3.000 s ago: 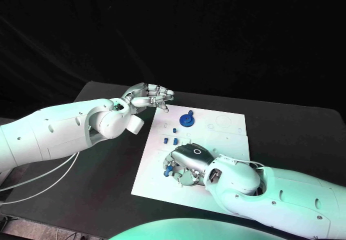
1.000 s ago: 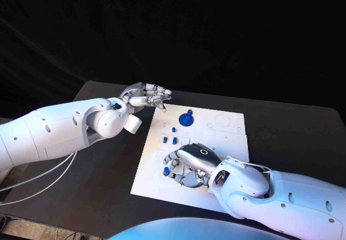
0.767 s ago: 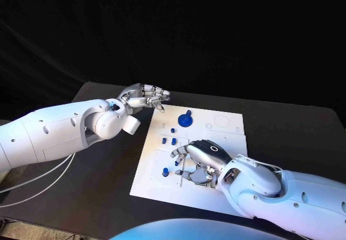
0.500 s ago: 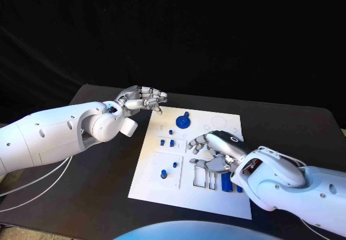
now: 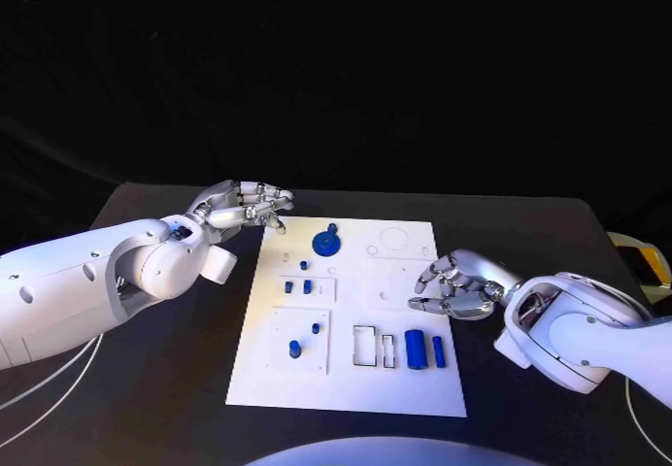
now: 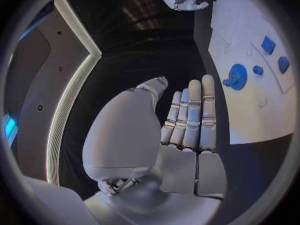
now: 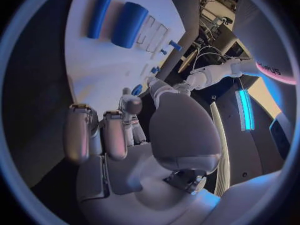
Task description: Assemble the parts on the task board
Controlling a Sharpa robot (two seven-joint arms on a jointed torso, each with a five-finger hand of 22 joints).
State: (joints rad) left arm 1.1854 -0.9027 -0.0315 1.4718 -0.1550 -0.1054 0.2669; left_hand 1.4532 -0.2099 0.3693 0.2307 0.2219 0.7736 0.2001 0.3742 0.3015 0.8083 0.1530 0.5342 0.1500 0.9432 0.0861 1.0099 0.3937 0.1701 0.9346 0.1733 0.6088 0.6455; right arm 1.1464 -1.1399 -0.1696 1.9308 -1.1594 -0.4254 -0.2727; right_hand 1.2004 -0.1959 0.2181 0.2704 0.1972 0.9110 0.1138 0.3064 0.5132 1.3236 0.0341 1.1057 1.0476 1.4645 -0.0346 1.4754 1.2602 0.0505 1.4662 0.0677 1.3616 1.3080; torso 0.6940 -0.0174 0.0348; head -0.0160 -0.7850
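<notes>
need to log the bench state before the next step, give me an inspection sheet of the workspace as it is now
surface: black table, bare around the plate.
job's things: white task board in the middle; round blue part at its far end, small blue parts further in, two flat-lying blue bars near its right edge.
clutter: nothing seen.
hands: left hand off the board's far left corner, holding nothing; right hand over the board's right edge, fingers curled, holding nothing.
cables: white cables under the left arm.
surroundings: dark backdrop.
</notes>
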